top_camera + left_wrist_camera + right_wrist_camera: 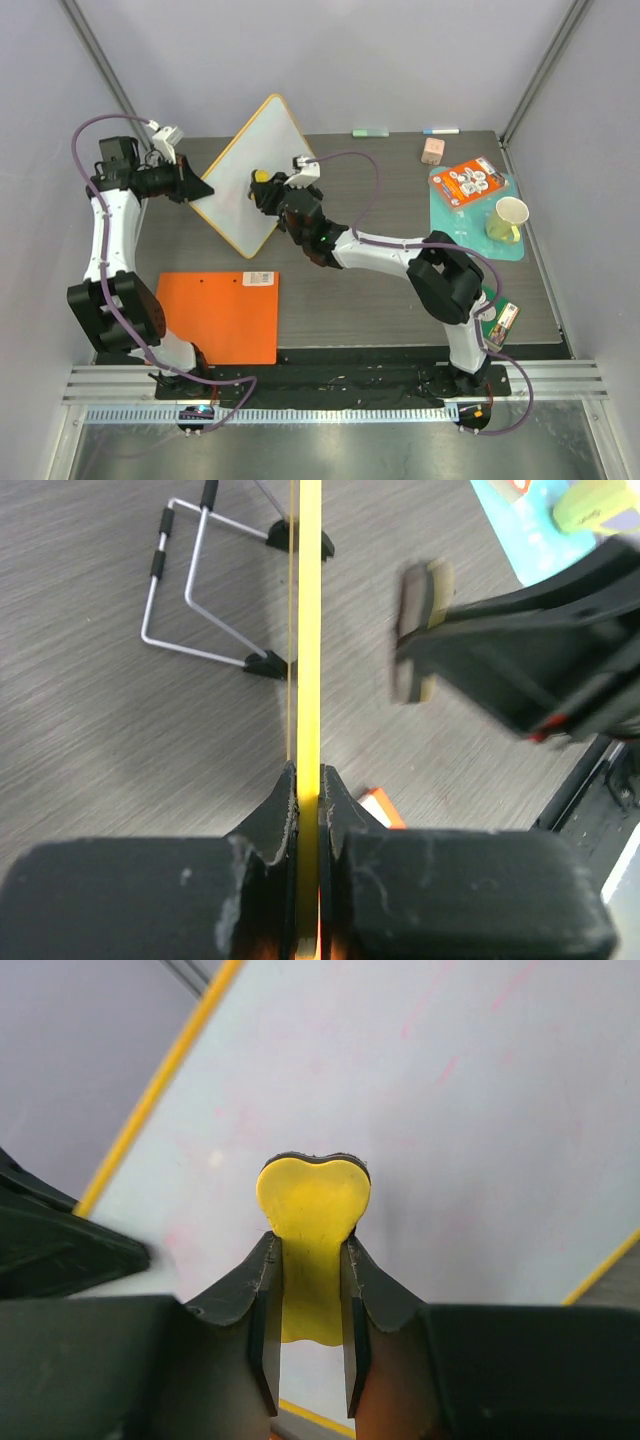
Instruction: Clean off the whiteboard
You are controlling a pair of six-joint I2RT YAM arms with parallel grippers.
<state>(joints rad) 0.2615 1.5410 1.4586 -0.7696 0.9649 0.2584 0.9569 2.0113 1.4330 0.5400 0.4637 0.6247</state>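
The whiteboard [240,190] is white with a yellow rim and is held tilted above the table at the back left. My left gripper [198,186] is shut on its left rim; in the left wrist view the yellow edge [310,630] runs straight up from between my fingers [308,790]. My right gripper [266,190] is shut on a yellow eraser [260,177] and presses it against the board's face. In the right wrist view the eraser [312,1230] sits between my fingers on the white board [480,1140], which carries faint pink marks [445,1068].
An orange clipboard-like sheet [220,315] lies front left. A wire stand [205,590] rests behind the board. At the right lie a teal mat [450,210] with an orange packet [470,182] and a yellow cup [508,217], and a pink block [432,150] sits at the back.
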